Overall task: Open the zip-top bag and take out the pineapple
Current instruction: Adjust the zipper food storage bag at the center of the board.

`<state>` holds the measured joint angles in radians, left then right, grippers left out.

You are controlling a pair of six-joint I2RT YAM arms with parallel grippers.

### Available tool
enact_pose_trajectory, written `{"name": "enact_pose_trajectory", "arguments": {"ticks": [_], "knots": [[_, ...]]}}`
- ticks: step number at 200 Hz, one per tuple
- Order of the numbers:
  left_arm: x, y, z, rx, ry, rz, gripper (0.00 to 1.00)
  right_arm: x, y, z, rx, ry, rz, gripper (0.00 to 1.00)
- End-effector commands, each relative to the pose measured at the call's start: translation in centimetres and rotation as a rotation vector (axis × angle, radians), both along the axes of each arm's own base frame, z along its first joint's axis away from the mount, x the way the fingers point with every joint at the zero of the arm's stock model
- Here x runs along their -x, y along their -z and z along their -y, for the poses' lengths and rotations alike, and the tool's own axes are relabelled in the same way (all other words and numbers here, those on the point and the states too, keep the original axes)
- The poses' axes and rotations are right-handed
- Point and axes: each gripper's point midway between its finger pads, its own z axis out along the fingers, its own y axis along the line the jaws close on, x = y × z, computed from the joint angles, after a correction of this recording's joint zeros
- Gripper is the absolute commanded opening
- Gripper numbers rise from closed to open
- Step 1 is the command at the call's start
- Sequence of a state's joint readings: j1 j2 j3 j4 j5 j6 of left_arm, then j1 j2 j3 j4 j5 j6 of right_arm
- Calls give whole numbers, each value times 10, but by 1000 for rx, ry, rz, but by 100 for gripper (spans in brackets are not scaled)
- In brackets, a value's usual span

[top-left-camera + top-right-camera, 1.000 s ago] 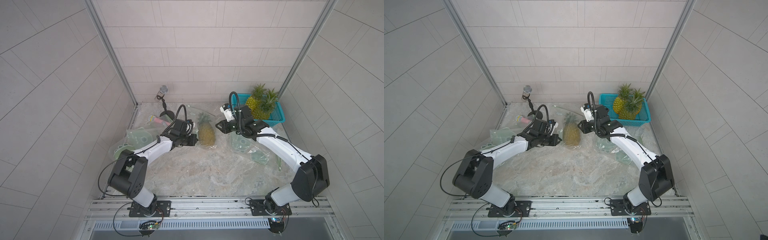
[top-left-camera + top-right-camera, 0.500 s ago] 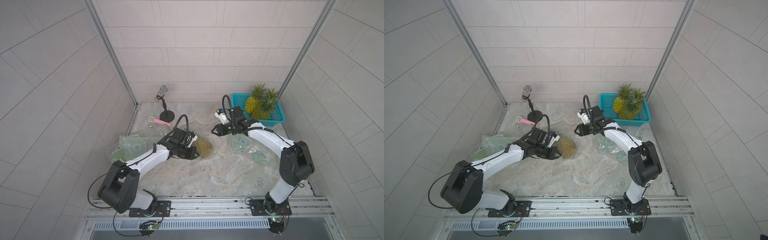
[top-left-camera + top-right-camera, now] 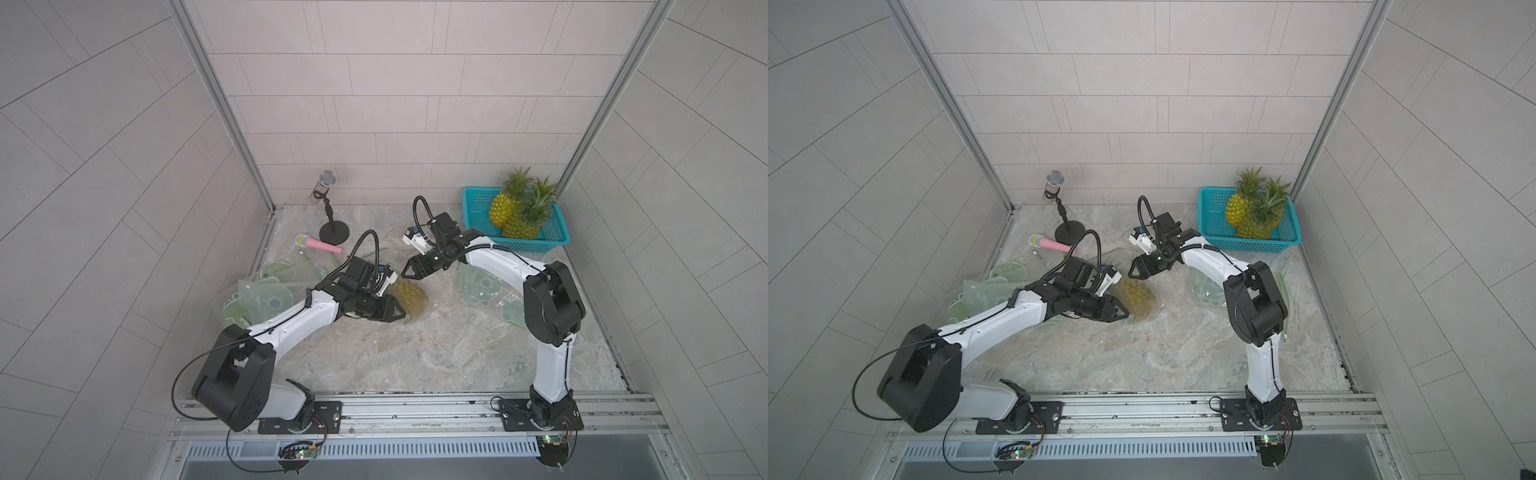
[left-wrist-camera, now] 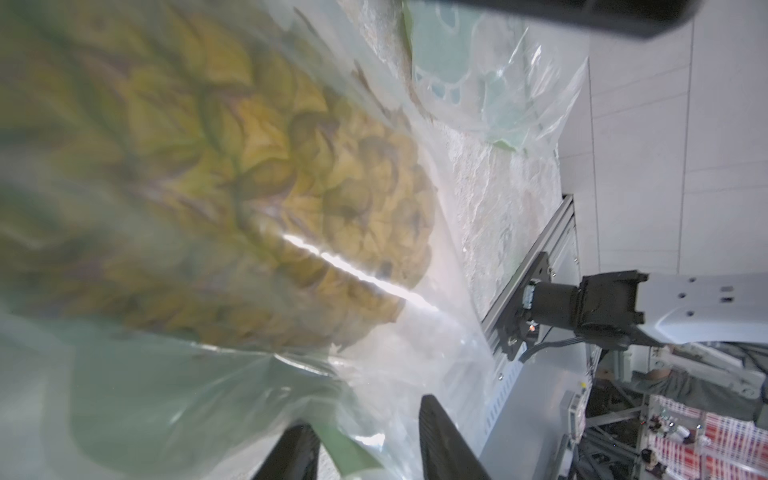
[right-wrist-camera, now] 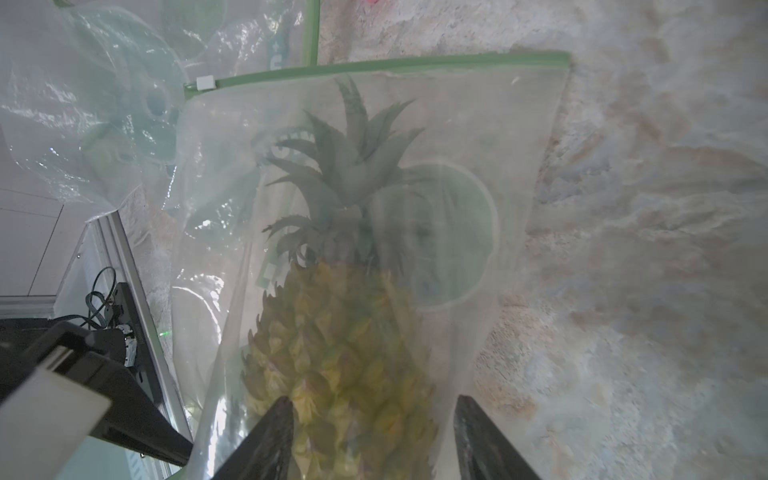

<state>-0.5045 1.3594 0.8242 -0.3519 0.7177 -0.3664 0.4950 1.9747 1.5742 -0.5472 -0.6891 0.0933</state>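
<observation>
The pineapple (image 3: 411, 296) (image 3: 1136, 297) lies on the marble table inside a clear zip-top bag (image 5: 532, 124) printed with a green circle. The bag's green zip strip (image 5: 386, 66) carries a white slider (image 5: 205, 82) at one end. My left gripper (image 3: 399, 312) (image 4: 368, 446) is at the fruit's near side, open, with a loose corner of the bag film lying between its fingers (image 4: 444, 440). My right gripper (image 3: 405, 272) (image 5: 376, 440) hovers open over the fruit's far side, gripping nothing. The leafy crown (image 5: 349, 166) points away from it.
A teal basket (image 3: 478, 208) at the back right holds two more pineapples. A microphone stand (image 3: 332, 232) and a pink microphone (image 3: 318, 245) are at the back left. Empty printed bags lie at the left (image 3: 257, 299) and under the right arm (image 3: 482, 286).
The bagged pineapple has come down and nearer the front with the left arm. The left gripper has opened from shut. The right gripper has moved over to the bagged fruit, still open and empty.
</observation>
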Motion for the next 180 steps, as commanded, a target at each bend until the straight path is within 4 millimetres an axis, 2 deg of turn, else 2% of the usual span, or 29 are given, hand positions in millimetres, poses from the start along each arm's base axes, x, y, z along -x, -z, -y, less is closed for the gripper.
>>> {"name": "enact_pose_trajectory", "arguments": {"ticks": [1, 27, 54, 78, 99, 111, 141, 180], "knots": [[-12, -30, -14, 22, -69, 92, 51, 8, 3, -14, -20, -73, -16, 64], [-23, -57, -47, 22, -190, 162, 56, 4, 16, -22, 3, -90, -34, 64], [-42, -70, -107, -45, -437, 227, 59, 4, 24, -31, 21, -124, -47, 62], [-54, -76, -157, -86, -651, 273, 66, 2, 26, -30, 44, -119, -47, 34], [-63, -73, -186, -120, -781, 272, 67, -3, 17, -24, 50, -92, 9, 9], [-70, -69, -192, -118, -824, 263, 68, -5, 12, -17, 46, -66, 42, 0], [-90, -64, -193, -87, -860, 266, 68, 1, -6, 1, -5, -31, 123, 0], [-120, -61, -176, 25, -811, 282, 68, 9, -34, 20, -73, 9, 241, 0]]}}
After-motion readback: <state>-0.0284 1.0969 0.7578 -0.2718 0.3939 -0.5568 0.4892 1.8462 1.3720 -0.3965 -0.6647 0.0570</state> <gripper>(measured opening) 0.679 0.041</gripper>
